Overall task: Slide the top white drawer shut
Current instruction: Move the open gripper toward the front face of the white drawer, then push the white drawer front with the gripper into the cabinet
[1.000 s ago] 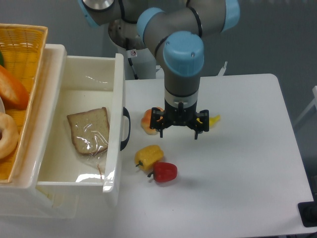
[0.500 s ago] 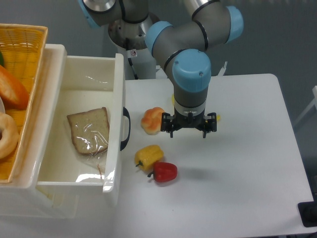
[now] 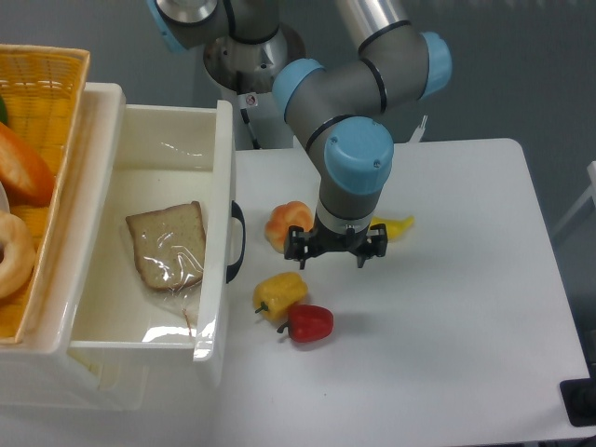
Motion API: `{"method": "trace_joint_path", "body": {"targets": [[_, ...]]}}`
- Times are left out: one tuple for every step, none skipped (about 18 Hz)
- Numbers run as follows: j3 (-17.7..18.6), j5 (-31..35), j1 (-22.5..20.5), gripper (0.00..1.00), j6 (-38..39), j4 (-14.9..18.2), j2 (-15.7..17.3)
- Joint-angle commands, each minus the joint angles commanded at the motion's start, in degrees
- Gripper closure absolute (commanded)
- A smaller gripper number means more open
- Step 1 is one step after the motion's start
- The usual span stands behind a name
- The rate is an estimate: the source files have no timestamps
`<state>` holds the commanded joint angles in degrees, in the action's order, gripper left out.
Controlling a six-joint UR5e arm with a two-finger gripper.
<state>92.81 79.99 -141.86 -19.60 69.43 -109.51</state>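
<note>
The top white drawer (image 3: 223, 177) stands pulled far out of the cabinet at the left, its black curved handle (image 3: 237, 243) facing right. Inside it lies a slice of bread in clear wrap (image 3: 168, 246). My gripper (image 3: 335, 252) hangs open over the table to the right of the handle, roughly a hand's width from it, fingers pointing down with nothing between them.
A yellow wicker basket (image 3: 56, 74) with food sits on top of the cabinet at far left. On the table lie an orange bun-like item (image 3: 284, 223), a yellow pepper (image 3: 280, 291), a red pepper (image 3: 310, 322) and a yellow banana (image 3: 396, 225).
The gripper swung right, then came back left and slightly lower, ending close above the orange item and yellow pepper. The drawer has not moved.
</note>
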Motion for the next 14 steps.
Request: {"method": "trace_joint_path", "body": {"targets": [[0.0,-0.2,0.3,0.00,0.0,0.3,0.0],[0.0,-0.4,0.5,0.00,0.1,0.3,0.0],[0.0,-0.6,1.0,0.00,0.1,0.3,0.0],[0.1,-0.8,1.2,0.00,0.1,0.3,0.0],[0.1,-0.8,1.4,0.00,0.2,0.3,0.0],[0.1,-0.9,1.8,0.00,0.2,0.3,0.0],[0.1,-1.0,1.8,0.00,0.2,0.3,0.1],[0.1,-1.1,2.1,0.00,0.2,0.3,0.1],[0.1,-1.2,2.5,0.00,0.2,0.3,0.1],[0.1,-1.2,2.7,0.00,0.2,0.3,0.1],[0.1,-1.2,2.8,0.00,0.2,0.3,0.2],[0.1,-1.3,3.1,0.00,0.1,0.2,0.2],[0.1,-1.3,3.4,0.00,0.1,0.2,0.3],[0.1,-1.3,3.6,0.00,0.1,0.2,0.3]]}}
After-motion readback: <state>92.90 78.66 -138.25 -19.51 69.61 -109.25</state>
